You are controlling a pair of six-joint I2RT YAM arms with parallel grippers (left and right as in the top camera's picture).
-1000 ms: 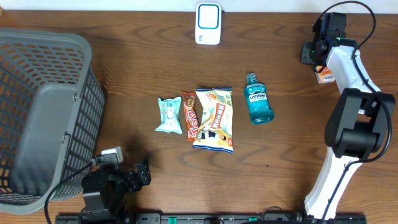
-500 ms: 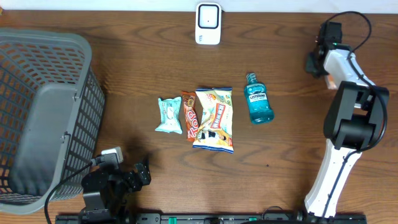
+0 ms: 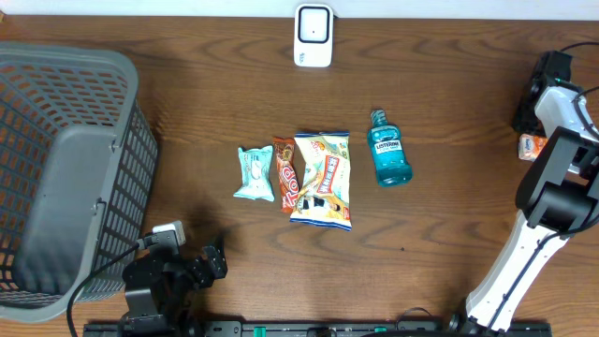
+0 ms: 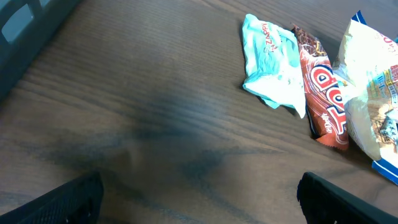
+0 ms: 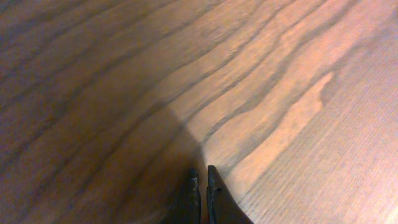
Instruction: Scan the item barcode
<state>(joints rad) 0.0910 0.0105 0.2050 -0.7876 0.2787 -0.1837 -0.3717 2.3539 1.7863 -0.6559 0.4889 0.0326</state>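
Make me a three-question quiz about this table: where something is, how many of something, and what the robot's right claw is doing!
1. Where is the blue mouthwash bottle?
A) beside the snack packets
B) in the basket
C) on the white scanner

2. How many snack packets lie together?
A) one
B) three
C) five

3. The right gripper is:
A) wide open
B) shut on the bottle
C) shut, empty

Answers: 1 A, it lies next to the packets. 2 B, teal, brown and yellow ones sit side by side. 3 C, its jaws meet with nothing between.
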